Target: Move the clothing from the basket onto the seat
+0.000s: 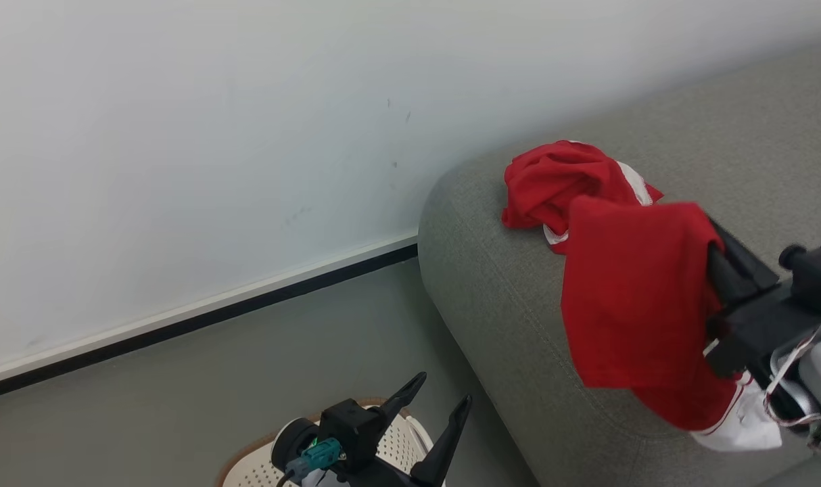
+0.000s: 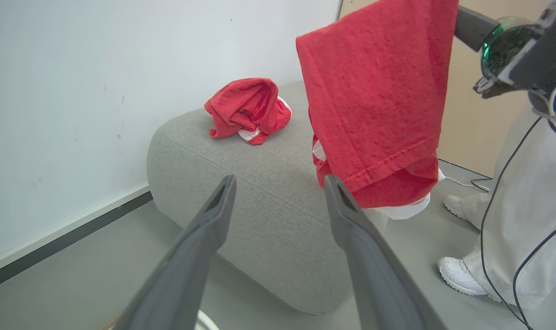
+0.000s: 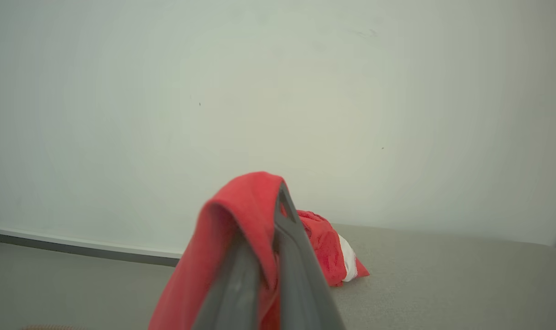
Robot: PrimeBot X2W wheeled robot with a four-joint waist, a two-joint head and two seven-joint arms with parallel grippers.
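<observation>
A crumpled red piece of clothing lies on the grey seat near its rounded end. Above the seat's front edge hangs a second red garment with white trim at its bottom, draped from my right gripper, which is shut on it. My left gripper stands open and empty, low above the cream basket, whose brown rim peeks out beneath it.
A white wall with a dark skirting strip runs behind the seat's end. Grey floor lies between wall, seat and basket. A person in white trousers and white shoes stands beside the seat, cables hanging nearby.
</observation>
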